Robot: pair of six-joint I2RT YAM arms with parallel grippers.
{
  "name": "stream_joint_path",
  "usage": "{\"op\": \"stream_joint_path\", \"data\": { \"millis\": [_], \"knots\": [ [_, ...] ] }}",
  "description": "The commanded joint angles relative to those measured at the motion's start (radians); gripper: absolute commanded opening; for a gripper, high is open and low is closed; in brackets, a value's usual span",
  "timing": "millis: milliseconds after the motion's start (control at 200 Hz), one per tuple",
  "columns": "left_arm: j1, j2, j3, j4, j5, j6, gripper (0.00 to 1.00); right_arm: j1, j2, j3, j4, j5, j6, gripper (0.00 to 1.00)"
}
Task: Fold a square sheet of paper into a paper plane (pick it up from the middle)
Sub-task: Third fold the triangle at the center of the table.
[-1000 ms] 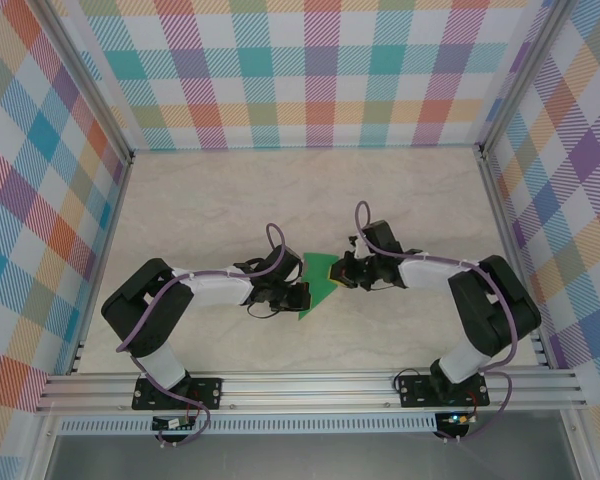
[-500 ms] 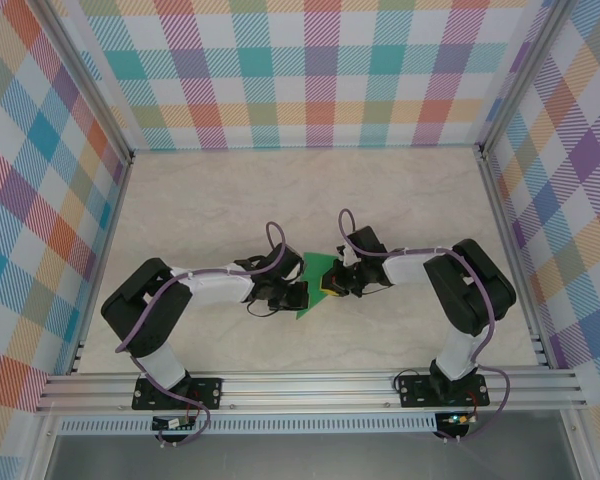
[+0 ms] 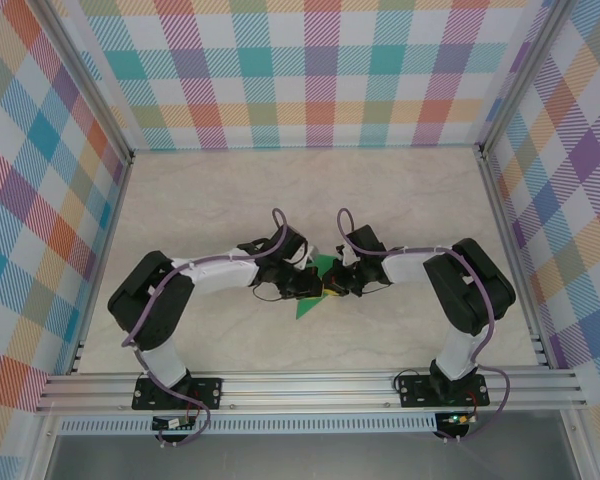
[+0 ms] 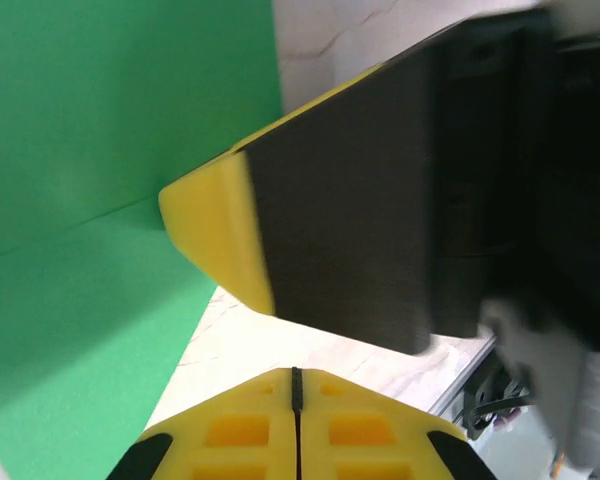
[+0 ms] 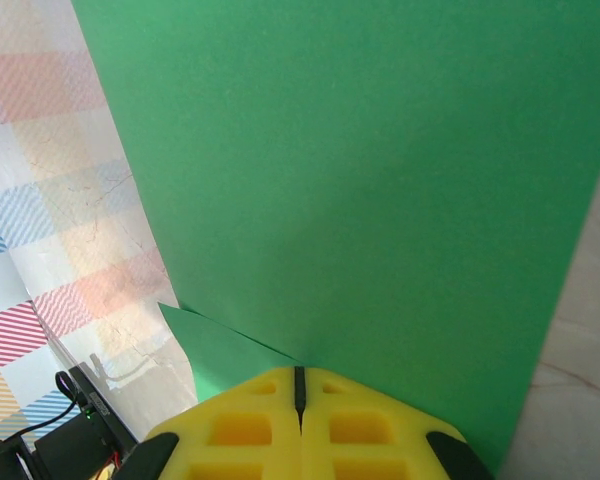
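The square sheet of paper [image 3: 307, 302] is bright green, partly folded, and lies at the table's middle between my two grippers. My right gripper [image 3: 332, 285] is shut, and the sheet [image 5: 360, 180] spreads straight out from its tips [image 5: 298, 370], with a second green layer lower left. My left gripper [image 3: 308, 284] is shut with nothing in it. Its tips [image 4: 296, 372] hover over bare table beside the creased paper [image 4: 100, 200]. A yellow-tipped finger [image 4: 215, 225] of the right gripper hangs close in front of it.
The marbled table [image 3: 230, 200] stretches behind and to both sides of the arms. Plaid walls enclose it on three sides. An aluminium rail [image 3: 310, 385] runs along the near edge, carrying both arm bases.
My right gripper has lowered toward the sheet, and the green area showing has shrunk. My left gripper has shifted right and slightly away, closing in on the right one.
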Motion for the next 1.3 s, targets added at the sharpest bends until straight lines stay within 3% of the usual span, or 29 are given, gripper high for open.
{"op": "stream_joint_path", "data": {
  "millis": [0,690,1295],
  "knots": [
    [0.008,0.035,-0.002,0.001,0.067,-0.014,0.06,0.002,0.034,0.001,-0.062,0.055,-0.018,0.01],
    [0.013,0.109,-0.03,-0.051,-0.037,0.032,0.04,0.001,0.03,-0.005,-0.074,0.067,-0.023,0.01],
    [0.052,-0.004,-0.193,-0.032,0.017,0.051,0.05,0.001,0.039,-0.004,-0.097,0.089,-0.039,0.01]
  ]
}}
